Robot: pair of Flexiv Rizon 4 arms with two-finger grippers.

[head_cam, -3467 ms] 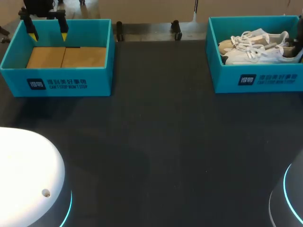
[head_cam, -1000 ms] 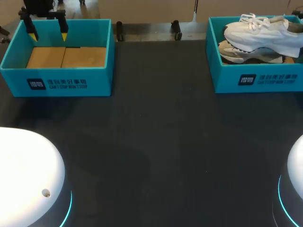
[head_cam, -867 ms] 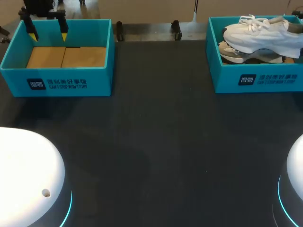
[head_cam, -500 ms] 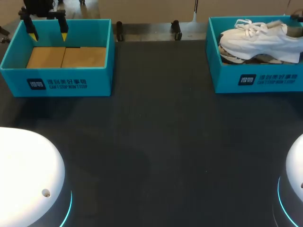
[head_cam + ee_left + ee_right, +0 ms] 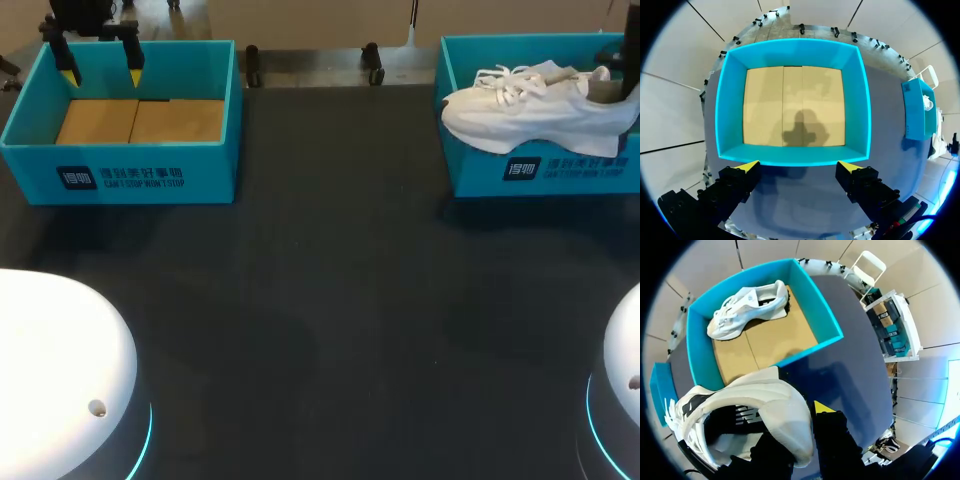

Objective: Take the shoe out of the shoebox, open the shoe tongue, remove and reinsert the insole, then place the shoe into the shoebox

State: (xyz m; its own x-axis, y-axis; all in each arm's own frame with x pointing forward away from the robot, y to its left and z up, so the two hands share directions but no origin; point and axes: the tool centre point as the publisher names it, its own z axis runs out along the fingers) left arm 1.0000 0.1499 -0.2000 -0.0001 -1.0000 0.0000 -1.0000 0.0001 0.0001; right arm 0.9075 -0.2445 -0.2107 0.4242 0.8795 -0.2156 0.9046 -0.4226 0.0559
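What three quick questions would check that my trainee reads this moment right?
1. True or false: the left end effector, over the left shoebox, is shut on a shoe.
2. The white shoe gripped at its heel by the right end effector is: A) inside the left shoebox; B) lifted above the right shoebox's front wall; C) in the left end effector.
3. Apart from the lifted one, how many shoes lie in the right shoebox?
Key: 1 false, it is open and empty. 2 B. 3 one, the other shoe on the cardboard floor.
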